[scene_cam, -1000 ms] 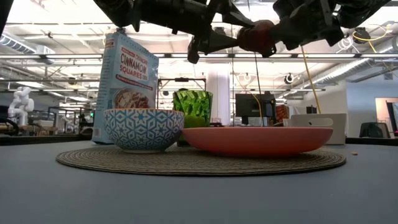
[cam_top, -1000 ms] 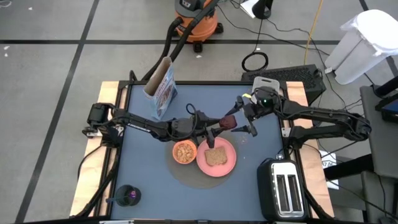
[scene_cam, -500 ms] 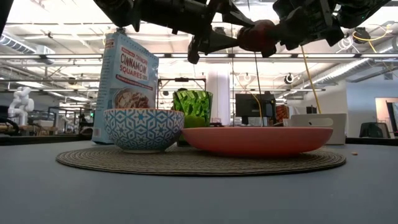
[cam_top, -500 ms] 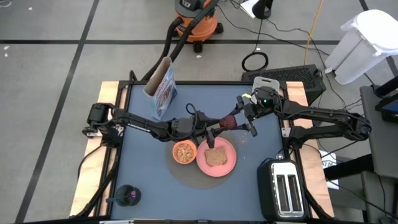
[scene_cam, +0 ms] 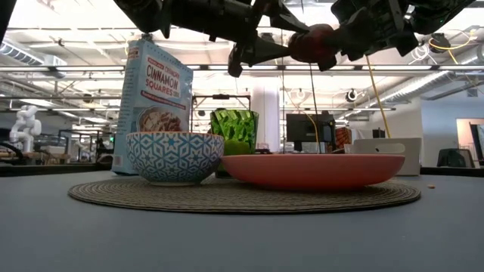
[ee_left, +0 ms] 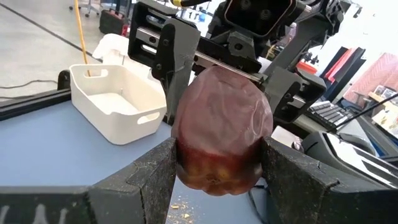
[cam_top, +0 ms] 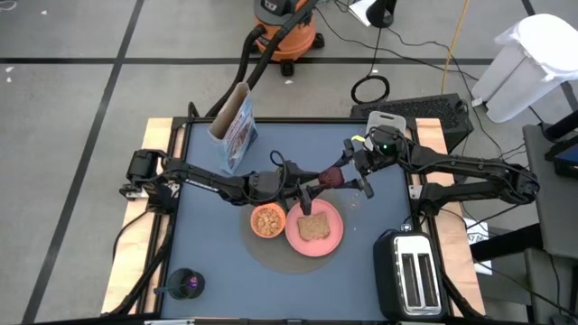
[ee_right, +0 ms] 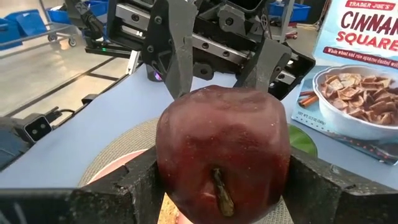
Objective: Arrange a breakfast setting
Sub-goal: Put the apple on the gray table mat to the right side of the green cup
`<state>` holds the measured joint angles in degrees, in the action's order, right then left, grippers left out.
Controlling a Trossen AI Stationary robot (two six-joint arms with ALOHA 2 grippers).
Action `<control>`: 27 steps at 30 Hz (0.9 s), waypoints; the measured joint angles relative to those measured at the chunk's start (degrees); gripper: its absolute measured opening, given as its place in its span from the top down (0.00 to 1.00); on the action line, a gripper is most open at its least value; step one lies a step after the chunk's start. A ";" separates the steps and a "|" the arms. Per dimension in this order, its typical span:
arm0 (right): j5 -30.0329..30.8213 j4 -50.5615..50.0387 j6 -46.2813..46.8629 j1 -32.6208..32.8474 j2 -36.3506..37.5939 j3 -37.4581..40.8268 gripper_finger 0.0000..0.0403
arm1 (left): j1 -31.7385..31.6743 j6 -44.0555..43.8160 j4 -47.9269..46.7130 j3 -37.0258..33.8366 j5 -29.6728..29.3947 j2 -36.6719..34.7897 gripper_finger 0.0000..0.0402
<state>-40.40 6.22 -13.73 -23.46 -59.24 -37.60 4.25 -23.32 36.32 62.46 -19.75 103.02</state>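
Apple (ee_right: 222,158) held mid-air at 12 o'clock of plate (cam_top: 332,239), both grippers clamped on it: left (ee_left: 217,163), right (ee_right: 221,180). Firm, smooth, slippery; grip its widest flanks.

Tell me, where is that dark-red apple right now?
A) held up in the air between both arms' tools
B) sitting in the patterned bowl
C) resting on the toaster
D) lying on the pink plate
A: the dark-red apple hangs above the pink plate, with the left tool and the right tool both clamped on it, their fingers against its sides in each wrist view.
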 joint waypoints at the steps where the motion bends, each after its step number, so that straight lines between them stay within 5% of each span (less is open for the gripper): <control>1: 0.01 0.00 0.47 -0.01 0.00 0.00 0.37 | 0.01 -0.58 -0.01 0.00 -0.48 0.00 0.43; 18: 1.39 -0.07 1.19 -0.09 -0.04 0.00 0.37 | -0.50 -5.34 -0.57 0.00 -2.62 0.02 0.43; 27: 1.15 -0.49 3.43 -0.01 -0.02 0.00 0.37 | -0.66 -2.49 -0.63 0.00 -0.78 0.02 0.20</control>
<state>-39.25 5.73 -10.30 -23.47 -59.27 -37.60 3.60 -25.81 35.68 62.46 -20.52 103.04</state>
